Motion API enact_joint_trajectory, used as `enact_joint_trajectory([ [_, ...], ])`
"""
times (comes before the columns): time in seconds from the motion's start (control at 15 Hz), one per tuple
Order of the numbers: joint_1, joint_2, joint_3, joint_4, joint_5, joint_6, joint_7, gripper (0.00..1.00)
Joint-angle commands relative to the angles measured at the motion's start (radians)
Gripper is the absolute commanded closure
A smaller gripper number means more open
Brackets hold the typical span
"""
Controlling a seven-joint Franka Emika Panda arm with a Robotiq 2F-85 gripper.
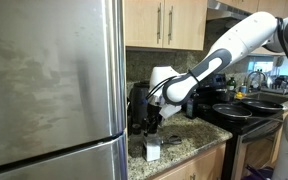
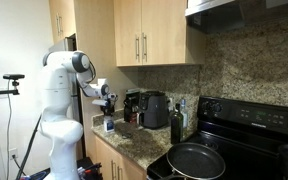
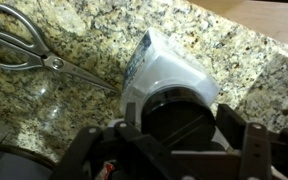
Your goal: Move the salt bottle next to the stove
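The salt bottle [image 3: 169,70], squat and white with a black cap, stands on the speckled granite counter; it shows in both exterior views [image 1: 151,149] [image 2: 109,125]. My gripper [image 3: 181,122] hangs right above it with a finger on either side of the black cap and small gaps showing, so it looks open. In the exterior views the gripper [image 1: 154,125] [image 2: 107,108] sits just over the bottle. The stove [image 1: 249,118] [image 2: 239,145], black with dark round pans on top, is at the far end of the counter, well away from the bottle.
Steel scissors [image 3: 34,50] lie on the counter just beside the bottle. A black boxy appliance [image 2: 156,108] and a taller dark bottle [image 2: 177,122] stand between bottle and stove. A steel fridge [image 1: 49,85] fills the near side. Wooden cabinets hang above.
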Motion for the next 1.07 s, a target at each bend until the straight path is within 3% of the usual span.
enact_joint_trajectory([
  [0.0,-0.005,0.016,0.000,-0.012,-0.014,0.049,-0.013,0.47],
  [0.13,-0.006,0.012,-0.003,-0.016,-0.017,0.050,-0.006,0.62],
  [0.47,-0.005,0.007,-0.005,-0.020,-0.056,0.046,0.056,0.63],
  [0.53,-0.025,-0.073,-0.017,0.009,0.024,-0.060,-0.019,0.63],
  [0.67,-0.042,-0.156,-0.033,0.018,0.048,-0.146,-0.023,0.63],
  [0.8,-0.067,-0.213,-0.050,0.037,0.042,-0.188,0.016,0.63],
  [1.0,-0.113,-0.357,-0.116,0.009,0.142,-0.193,-0.035,0.63],
])
